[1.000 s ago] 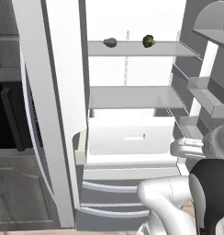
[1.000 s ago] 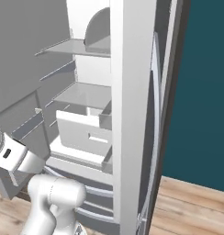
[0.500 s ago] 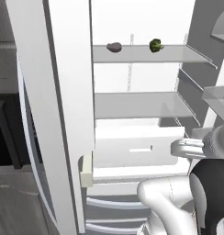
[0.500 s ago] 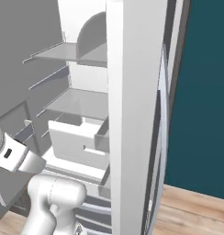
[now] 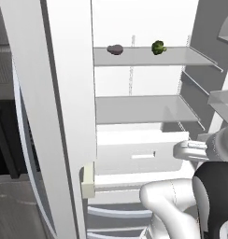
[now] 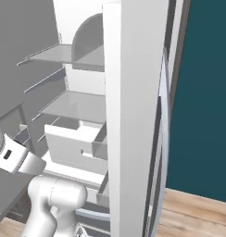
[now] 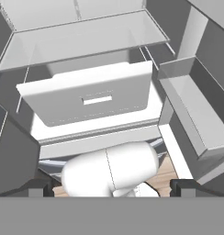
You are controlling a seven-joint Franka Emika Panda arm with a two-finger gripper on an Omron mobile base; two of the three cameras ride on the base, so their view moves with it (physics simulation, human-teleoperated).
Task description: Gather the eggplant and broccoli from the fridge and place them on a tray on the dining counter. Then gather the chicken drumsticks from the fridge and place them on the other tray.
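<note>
The white fridge (image 5: 69, 116) stood open, and on its upper glass shelf (image 5: 181, 57) lay a small dark purplish eggplant (image 5: 115, 49) and, well apart to its right, a green knobbly broccoli (image 5: 158, 46). No chicken drumsticks or trays could be made out. In the hand view the two-finger gripper (image 7: 112, 189) had its dark fingertips (image 7: 35, 187) spread wide at either corner, holding nothing, and looked down on the white pull-out drawer (image 7: 93, 94) below the lower shelf. I judged this the first step, the approach, with nothing gathered. The next move called for raising the hand to the upper shelf, probably to the eggplant, and bringing the parted jaws around it.
</note>
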